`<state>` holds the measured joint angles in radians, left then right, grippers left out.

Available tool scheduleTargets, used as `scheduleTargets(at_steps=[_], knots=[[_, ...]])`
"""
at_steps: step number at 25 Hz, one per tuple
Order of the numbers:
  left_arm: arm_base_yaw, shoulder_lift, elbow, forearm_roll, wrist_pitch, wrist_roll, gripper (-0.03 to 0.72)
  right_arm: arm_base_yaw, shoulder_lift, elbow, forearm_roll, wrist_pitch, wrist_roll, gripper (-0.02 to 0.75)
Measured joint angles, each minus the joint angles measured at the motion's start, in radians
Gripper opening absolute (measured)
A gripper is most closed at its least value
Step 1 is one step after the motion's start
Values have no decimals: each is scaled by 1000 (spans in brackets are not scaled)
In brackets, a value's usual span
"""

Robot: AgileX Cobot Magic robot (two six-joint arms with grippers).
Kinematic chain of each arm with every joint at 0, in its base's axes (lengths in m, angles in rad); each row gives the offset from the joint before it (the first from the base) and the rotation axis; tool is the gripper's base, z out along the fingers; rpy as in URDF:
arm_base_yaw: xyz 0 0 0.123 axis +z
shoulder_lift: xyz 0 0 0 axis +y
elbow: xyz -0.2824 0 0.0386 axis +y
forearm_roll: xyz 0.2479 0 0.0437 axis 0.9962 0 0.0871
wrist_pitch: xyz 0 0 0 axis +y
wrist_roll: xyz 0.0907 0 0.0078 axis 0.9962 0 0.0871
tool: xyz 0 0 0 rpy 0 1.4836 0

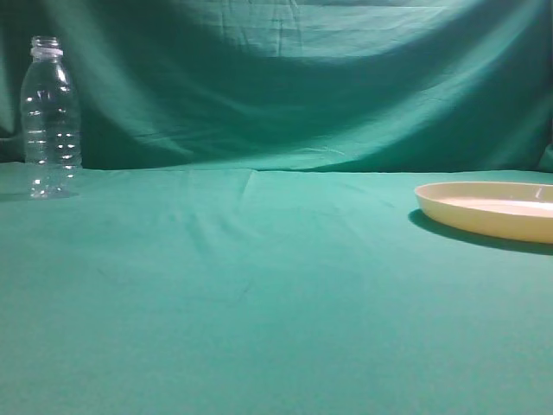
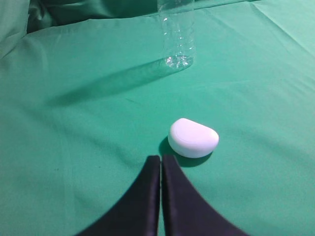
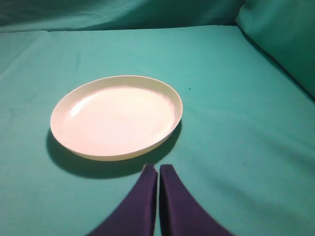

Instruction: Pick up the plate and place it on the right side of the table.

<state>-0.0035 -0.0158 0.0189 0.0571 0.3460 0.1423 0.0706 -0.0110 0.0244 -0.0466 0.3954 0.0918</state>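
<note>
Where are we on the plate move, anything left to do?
The plate already lies flat at the table's right edge, apparently placed. Nothing is in hand: the right gripper is shut and empty just short of it, the left gripper shut too. Nothing obvious remains.

The plate point(image 1: 494, 210) lies right on the table point(image 1: 259, 303), bottle point(image 1: 50, 117) far left.

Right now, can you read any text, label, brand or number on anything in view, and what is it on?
None readable in any view.
Clear bottle: no label, bare ribbed plastic.
Plate: plain cream, no print.
Small white object near the left hand: blank.
Table: plain green cloth.
</note>
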Motion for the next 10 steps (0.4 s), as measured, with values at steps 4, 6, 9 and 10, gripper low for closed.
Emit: scheduleTargets(at_steps=[4, 6, 9, 10], knots=[[0, 0, 0, 0, 0, 0, 0, 0, 0, 0, -3, 0, 0, 0], [0, 0, 0, 0, 0, 0, 0, 0, 0, 0, -5, -2, 0, 0], [0, 0, 0, 0, 0, 0, 0, 0, 0, 0, -5, -2, 11, 0], [0, 0, 0, 0, 0, 0, 0, 0, 0, 0, -5, -2, 11, 0]])
